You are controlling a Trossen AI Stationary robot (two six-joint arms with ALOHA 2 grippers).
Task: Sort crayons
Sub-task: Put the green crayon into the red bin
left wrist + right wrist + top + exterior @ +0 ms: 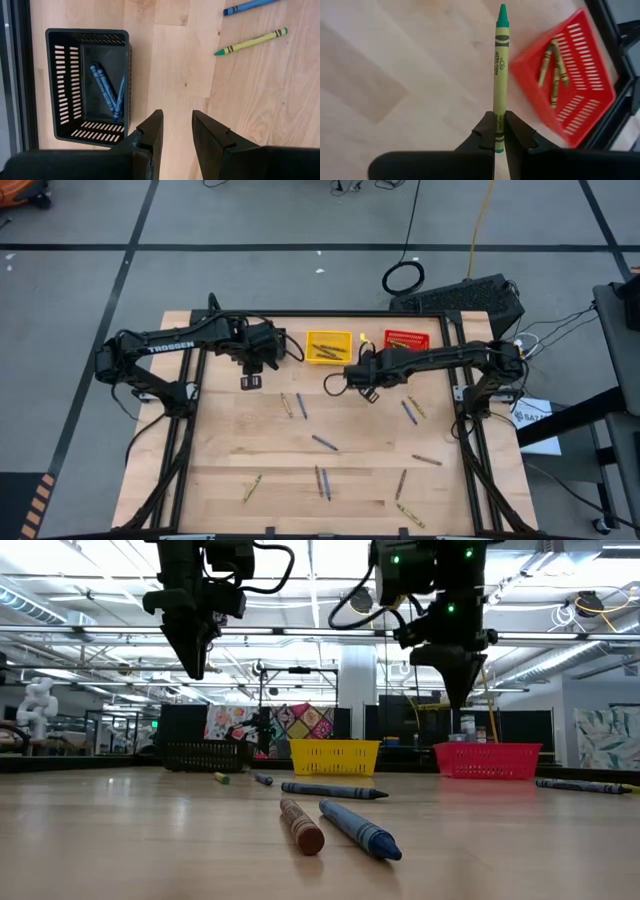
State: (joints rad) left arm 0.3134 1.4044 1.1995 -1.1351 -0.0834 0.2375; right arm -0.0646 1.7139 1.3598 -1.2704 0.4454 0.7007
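Beside red bin (580, 95), right gripper (499, 131) clamps yellow-green crayon (500, 70)

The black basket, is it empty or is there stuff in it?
Not empty. The black basket holds a few blue crayons lying on its bottom, seen from the left wrist view.

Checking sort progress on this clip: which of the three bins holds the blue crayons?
The black bin at the table's back left, beside the open left gripper. Blue crayons lie inside; the red bin holds yellow-green ones.

light: bright, even | shadows: faint | blur: low-view foreground soft
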